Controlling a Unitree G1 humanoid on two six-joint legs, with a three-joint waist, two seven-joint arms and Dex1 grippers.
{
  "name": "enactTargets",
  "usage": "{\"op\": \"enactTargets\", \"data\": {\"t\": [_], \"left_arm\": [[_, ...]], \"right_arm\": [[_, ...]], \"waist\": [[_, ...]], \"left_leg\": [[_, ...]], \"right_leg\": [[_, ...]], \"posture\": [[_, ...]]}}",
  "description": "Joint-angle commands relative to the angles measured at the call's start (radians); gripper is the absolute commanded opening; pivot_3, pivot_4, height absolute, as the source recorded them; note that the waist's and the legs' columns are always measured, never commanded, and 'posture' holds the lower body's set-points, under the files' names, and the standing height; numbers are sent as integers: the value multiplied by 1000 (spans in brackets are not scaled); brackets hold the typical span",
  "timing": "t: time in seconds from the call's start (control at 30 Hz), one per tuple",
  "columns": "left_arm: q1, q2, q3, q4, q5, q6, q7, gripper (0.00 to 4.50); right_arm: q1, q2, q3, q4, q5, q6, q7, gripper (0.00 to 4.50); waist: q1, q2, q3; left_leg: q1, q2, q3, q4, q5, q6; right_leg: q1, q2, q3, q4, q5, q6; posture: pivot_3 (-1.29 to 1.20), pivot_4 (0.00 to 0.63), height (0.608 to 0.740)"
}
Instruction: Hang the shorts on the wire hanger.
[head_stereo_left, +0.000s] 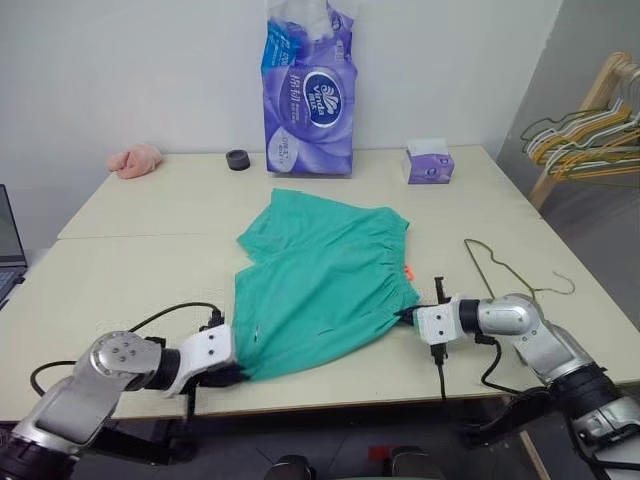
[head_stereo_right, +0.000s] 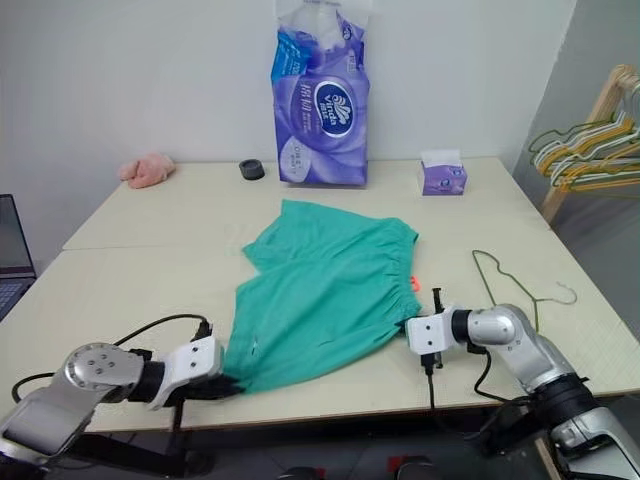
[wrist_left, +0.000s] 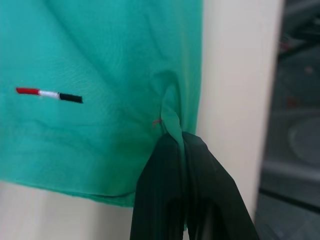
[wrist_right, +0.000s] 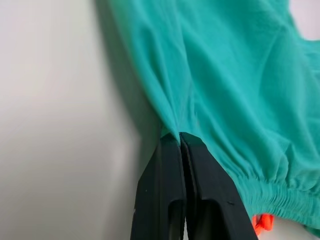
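On the pale surface (head_stereo_left: 120, 250), in the left eye view, the teal-green shorts (head_stereo_left: 320, 280) lie spread out near the front edge, the gathered waistband toward the robot's right with a small orange tag (head_stereo_left: 409, 270) at its edge. The left tool (head_stereo_left: 232, 376) pinches the near left corner of the cloth, and the right tool (head_stereo_left: 405, 316) pinches the cloth's right edge just below the waistband. The wire hanger (head_stereo_left: 500, 268) lies flat on the surface to the right of the shorts, apart from them. At the back stand a purple tissue pack (head_stereo_left: 312, 95), a small purple tissue box (head_stereo_left: 430, 162), a black ring (head_stereo_left: 238, 160) and a pink cloth (head_stereo_left: 135, 160); coloured hangers (head_stereo_left: 585, 140) hang on a wooden rack at the far right. In the left wrist view, the left tool's black fingers (wrist_left: 165, 190) are closed on a puckered fold of the teal fabric near its hem, by a small red, white and black stripe mark (wrist_left: 49, 94). In the right wrist view, the right tool's fingers (wrist_right: 160, 195) are pressed together on a fold of the shorts beside the elastic waistband.
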Motion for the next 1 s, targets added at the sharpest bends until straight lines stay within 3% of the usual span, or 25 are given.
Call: {"op": "enactTargets", "data": {"t": [0.03, 0.27, 0.5, 0.57, 0.73, 0.97, 1.0], "left_arm": [[27, 34, 23, -40, -49, 7, -68, 0], [93, 48, 44, -102, -99, 51, -87, 0], [120, 20, 65, -91, -103, 41, -41, 0], [100, -12, 85, -80, -131, 87, -9, 0], [143, 2, 159, -131, -239, 184, -49, 1268], [76, -144, 327, -272, -599, 428, 81, 3268], [48, -169, 330, -294, -632, 443, 115, 3303]], "right_arm": [[8, -42, -23, -100, 84, 49, 88, 67], [77, -155, -38, -309, 234, 230, 237, 67], [127, -169, -70, -401, 276, 339, 217, 67], [129, -165, -81, -415, 286, 363, 207, 445], [149, -155, -140, -479, 363, 507, 170, 1951], [180, -65, -361, -436, 494, 793, -59, 4208], [188, -36, -422, -399, 505, 832, -125, 4470]], "waist": [[0, 0, 1], [4, 2, 3], [10, 2, 4], [10, 2, 4], [10, 0, 5], [14, -1, 5], [14, -1, 5]], "left_leg": [[0, 0, 0, 0, 0, 0], [0, 7, 1, 0, -1, 2], [0, 7, 2, 0, -2, 2], [0, 7, 2, 1, -2, 2], [0, 8, 1, 1, -2, 1], [0, 9, 0, 2, -2, 1], [0, 9, 0, 1, -2, 1]], "right_leg": [[0, 0, 0, 0, 0, 0], [0, 2, -1, 0, 0, 0], [0, 5, -2, -1, -1, -1], [0, 5, -1, -1, -1, -1], [0, 7, -2, -1, -1, -1], [0, 7, -2, 0, -1, -1], [0, 7, -2, 0, -1, -1]], "posture": [[-43, 11, 740], [-51, 11, 740], [-48, 13, 740], [-49, 13, 740], [-50, 14, 740], [-50, 16, 740], [-54, 16, 740]]}}
